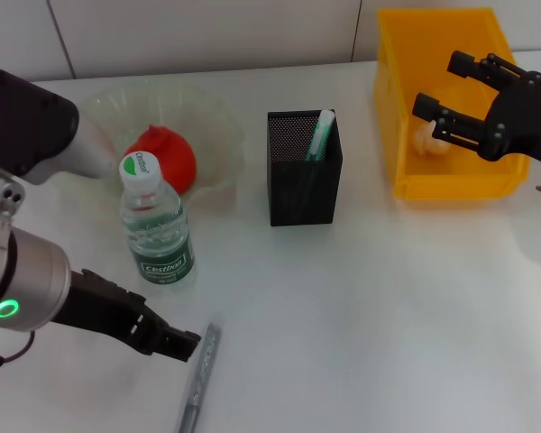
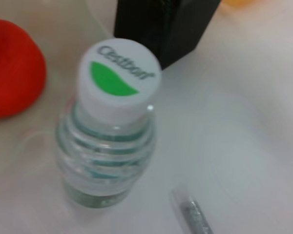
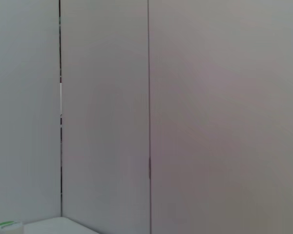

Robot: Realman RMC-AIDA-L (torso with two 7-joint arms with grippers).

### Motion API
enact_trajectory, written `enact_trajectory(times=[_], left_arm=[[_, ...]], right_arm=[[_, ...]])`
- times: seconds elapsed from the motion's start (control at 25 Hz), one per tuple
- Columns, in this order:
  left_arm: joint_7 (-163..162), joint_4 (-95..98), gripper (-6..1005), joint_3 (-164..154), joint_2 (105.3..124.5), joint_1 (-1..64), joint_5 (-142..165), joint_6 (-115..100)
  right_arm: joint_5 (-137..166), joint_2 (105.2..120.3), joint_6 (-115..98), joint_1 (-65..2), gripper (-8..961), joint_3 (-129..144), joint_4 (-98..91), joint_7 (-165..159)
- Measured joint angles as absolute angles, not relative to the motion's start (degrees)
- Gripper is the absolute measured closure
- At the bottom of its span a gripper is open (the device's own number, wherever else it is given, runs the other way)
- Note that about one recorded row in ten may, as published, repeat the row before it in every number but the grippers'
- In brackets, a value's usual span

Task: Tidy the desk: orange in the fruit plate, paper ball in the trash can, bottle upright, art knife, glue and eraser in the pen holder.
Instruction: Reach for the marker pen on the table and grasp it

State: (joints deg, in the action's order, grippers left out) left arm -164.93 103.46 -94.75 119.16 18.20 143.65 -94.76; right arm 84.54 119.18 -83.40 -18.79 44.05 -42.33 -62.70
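The bottle (image 1: 154, 225) (image 2: 110, 122) stands upright with a white and green cap, in front of the clear fruit plate (image 1: 215, 122). The orange (image 1: 167, 158) (image 2: 12, 73) lies in that plate. A grey art knife (image 1: 198, 379) (image 2: 193, 214) lies flat on the desk just right of my left gripper (image 1: 182, 343), which hovers low at the front left. The black mesh pen holder (image 1: 304, 171) (image 2: 161, 24) holds a green and white stick, seemingly the glue (image 1: 321, 135). My right gripper (image 1: 444, 86) hangs open over the yellow trash can (image 1: 451, 185), where the paper ball (image 1: 430, 140) lies. The eraser is out of view.
White desk, with a tiled wall behind it. The right wrist view shows only wall panels, a corner of the desk and the bottle cap (image 3: 7, 225) at its edge. Bare desk surface stretches in front of the pen holder and the trash can.
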Motion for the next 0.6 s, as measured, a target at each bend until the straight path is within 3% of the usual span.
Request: enact_trajectory(times=[0.6], left_arm=[[-164.9, 98.0, 143, -97.9, 119.18, 19.9, 142.8, -92.9]], right_arm=[[84.5, 119.17, -83.4, -19.7, 163, 43.3, -40.0, -59.9]])
